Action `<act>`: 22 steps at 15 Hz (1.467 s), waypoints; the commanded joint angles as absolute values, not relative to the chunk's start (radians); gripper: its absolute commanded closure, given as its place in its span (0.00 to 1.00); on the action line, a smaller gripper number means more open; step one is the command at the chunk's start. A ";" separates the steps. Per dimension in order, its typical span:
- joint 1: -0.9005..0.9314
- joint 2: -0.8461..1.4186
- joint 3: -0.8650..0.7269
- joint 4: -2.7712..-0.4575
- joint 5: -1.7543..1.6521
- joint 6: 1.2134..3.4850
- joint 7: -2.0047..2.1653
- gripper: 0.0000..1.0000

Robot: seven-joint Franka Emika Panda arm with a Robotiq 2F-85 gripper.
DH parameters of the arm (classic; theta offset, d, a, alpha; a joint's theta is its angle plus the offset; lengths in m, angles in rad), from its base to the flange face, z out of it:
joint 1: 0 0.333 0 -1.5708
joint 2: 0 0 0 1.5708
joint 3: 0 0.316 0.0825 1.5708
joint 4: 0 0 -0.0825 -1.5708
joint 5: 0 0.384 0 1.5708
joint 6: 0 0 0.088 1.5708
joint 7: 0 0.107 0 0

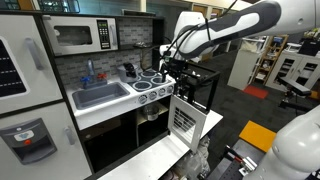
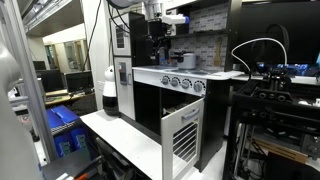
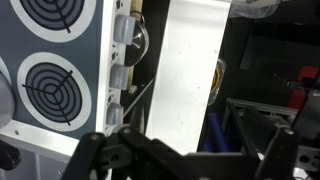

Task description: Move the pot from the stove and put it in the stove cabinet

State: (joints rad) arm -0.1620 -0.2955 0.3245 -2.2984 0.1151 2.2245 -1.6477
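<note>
The stove (image 1: 150,82) is a dark grey cooktop with white-ringed black burners, and the two burners (image 3: 55,85) in the wrist view are bare. Below its knobs the stove cabinet (image 1: 152,118) stands dark, its white slatted door (image 1: 183,118) swung open; the door (image 2: 183,140) also shows in both exterior views. A shiny round rim, apparently the pot (image 3: 139,42), sits inside the cabinet just under the knob edge, and shows as a pale round shape (image 1: 150,113) in an exterior view. My gripper (image 3: 185,160) hangs open above the stove's front edge and the door (image 3: 190,70), holding nothing.
A grey sink (image 1: 100,95) with a light grey faucet (image 1: 128,70) lies beside the stove, and a microwave (image 1: 82,36) sits above. The open door juts out over the white floor panel (image 2: 120,140). Shelving and equipment (image 1: 285,70) stand behind the arm.
</note>
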 commanded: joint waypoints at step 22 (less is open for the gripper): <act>0.047 -0.381 0.098 -2.335 -0.314 2.047 -1.147 0.00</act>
